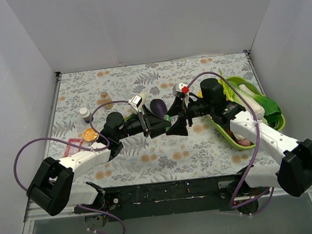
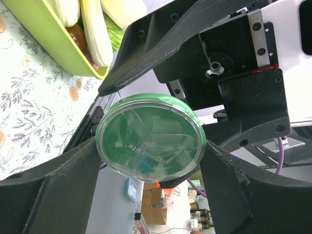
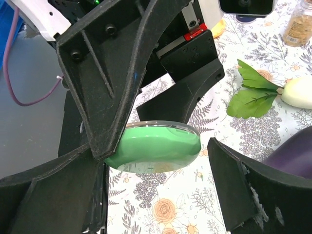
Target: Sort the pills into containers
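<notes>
The green dish is round and translucent, and it hangs in the air between the two grippers over the middle of the table. My left gripper is shut on it, with a finger pressing on each side of its rim. In the right wrist view the dish is edge-on above the cloth. My right gripper is open around it, with a small gap at its right finger. In the top view the left gripper and right gripper meet tip to tip. An orange dish lies at the left. The blue dish and the pills are not in view.
A lime-green vegetable tray stands at the right, under the right arm. A purple eggplant lies just behind the grippers. A white bottle and an amber bottle stand at the back left. A white radish with leaves lies nearby.
</notes>
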### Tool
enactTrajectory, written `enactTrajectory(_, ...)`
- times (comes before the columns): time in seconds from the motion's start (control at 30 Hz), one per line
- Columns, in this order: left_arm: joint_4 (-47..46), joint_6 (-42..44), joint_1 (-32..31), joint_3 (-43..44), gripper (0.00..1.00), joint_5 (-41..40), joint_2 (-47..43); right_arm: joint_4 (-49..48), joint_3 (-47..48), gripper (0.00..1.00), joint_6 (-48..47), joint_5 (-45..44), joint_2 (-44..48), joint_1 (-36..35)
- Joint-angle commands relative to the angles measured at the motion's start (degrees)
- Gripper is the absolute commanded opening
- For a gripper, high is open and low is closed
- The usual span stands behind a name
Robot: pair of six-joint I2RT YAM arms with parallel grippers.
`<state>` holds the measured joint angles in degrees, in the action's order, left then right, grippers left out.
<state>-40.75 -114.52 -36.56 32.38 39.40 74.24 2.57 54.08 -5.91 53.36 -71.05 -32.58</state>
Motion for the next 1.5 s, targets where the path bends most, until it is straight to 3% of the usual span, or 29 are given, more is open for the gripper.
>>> enactTrajectory(0.0,-2.84,-1.67,-0.27,-0.30,0.46,-0.46,-2.17,-5.28,-0.91,0.97,2.74,2.97,0.21,0.23)
enactTrajectory(0.33,-3.19,-1.85,-0.45,0.23,0.46,-0.64,-1.73,-7.93,-1.79,0.91,5.47,5.08,-0.58,0.32)
enactTrajectory(0.43,-3.46,-1.85,-0.53,0.23,0.46,-0.64,-1.64,-7.93,-1.53,0.86,5.47,5.43,-1.02,0.23)
enactTrajectory(0.53,-3.46,-1.76,-0.62,0.40,0.47,-0.64,-1.64,-8.02,-1.26,0.68,5.47,6.05,-1.29,0.23)
enactTrajectory(0.57,-3.37,-1.76,-0.62,0.32,0.47,-0.64,-1.64,-7.93,-1.26,0.54,5.47,6.14,-1.20,0.23)
enactTrajectory(0.63,-3.11,-1.67,-0.62,0.23,0.50,-0.55,-1.73,-7.76,-0.83,0.43,4.86,6.05,-1.11,0.23)
enactTrajectory(0.73,-2.41,-1.85,-0.62,-0.04,0.61,-0.72,-1.99,-5.21,0.14,0.33,1.89,5.79,-1.11,0.23)
enactTrajectory(0.77,-2.05,-1.93,-0.62,-0.12,0.71,-0.81,-2.17,-4.68,0.75,0.30,1.26,5.79,-1.03,0.23)
enactTrajectory(0.83,-1.44,-2.11,-0.62,-0.30,0.83,-1.34,-3.13,-2.75,1.55,0.28,-0.50,5.61,-1.02,0.15)
enactTrajectory(0.87,-0.30,-2.11,-0.62,-0.21,0.95,-1.60,-3.57,-2.66,2.33,0.28,-2.16,5.61,-0.94,0.15)
enactTrajectory(0.9,0.23,-1.94,-0.62,-0.30,0.98,-2.13,-4.01,-0.22,2.86,0.28,-2.96,5.52,-1.02,0.15)
enactTrajectory(1.03,3.21,-1.23,-0.53,0.05,0.98,-1.78,-6.03,10.30,8.65,0.28,-11.99,5.09,-2.34,0.15)
enactTrajectory(1.27,12.61,0.96,-0.36,-1.44,0.98,-5.46,-14.98,32.02,19.74,0.28,-38.00,2.45,-3.93,0.15)
enactTrajectory(1.4,9.74,0.53,-0.27,-4.69,0.98,-5.30,-20.25,32.16,17.91,0.29,-48.21,-0.26,-0.24,-0.55)
enactTrajectory(1.47,7.89,0.61,-0.18,-6.01,0.98,-3.64,-21.76,27.52,13.87,0.29,-50.77,-1.59,3.44,-1.60)
